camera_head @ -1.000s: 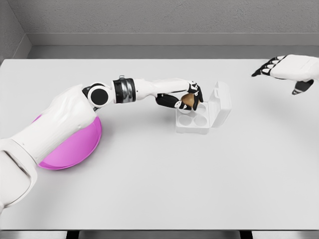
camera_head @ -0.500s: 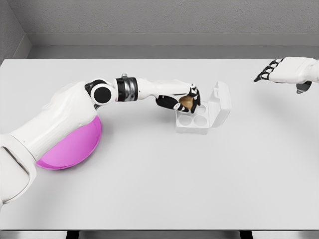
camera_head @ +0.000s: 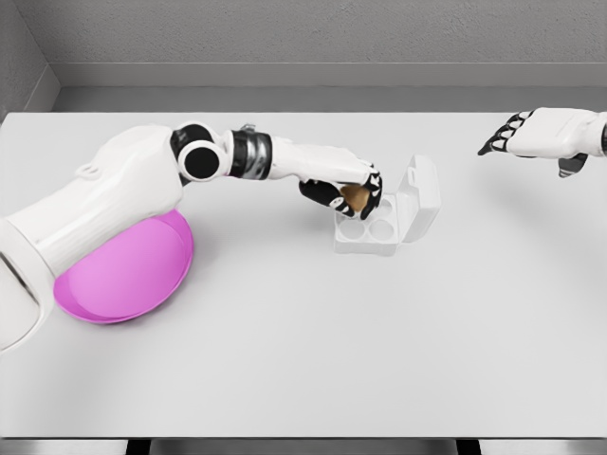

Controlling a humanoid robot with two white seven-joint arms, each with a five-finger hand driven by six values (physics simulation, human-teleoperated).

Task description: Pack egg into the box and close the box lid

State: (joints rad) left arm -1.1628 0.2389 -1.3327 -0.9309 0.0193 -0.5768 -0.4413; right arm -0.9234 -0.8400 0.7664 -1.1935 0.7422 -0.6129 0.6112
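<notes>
Lowering the egg (camera_head: 356, 196) toward the box (camera_head: 370, 230), at two o'clock from the pink bowl (camera_head: 128, 275); left hand (camera_head: 346, 190) fingers wrapped around it, just above a far-left cup. Judged mid-placement: next calls for easing down, letting go, then swinging the upright lid (camera_head: 422, 194) shut. Right hand (camera_head: 531, 135) hovering at two o'clock, fingers loosely spread, holding nothing.
</notes>
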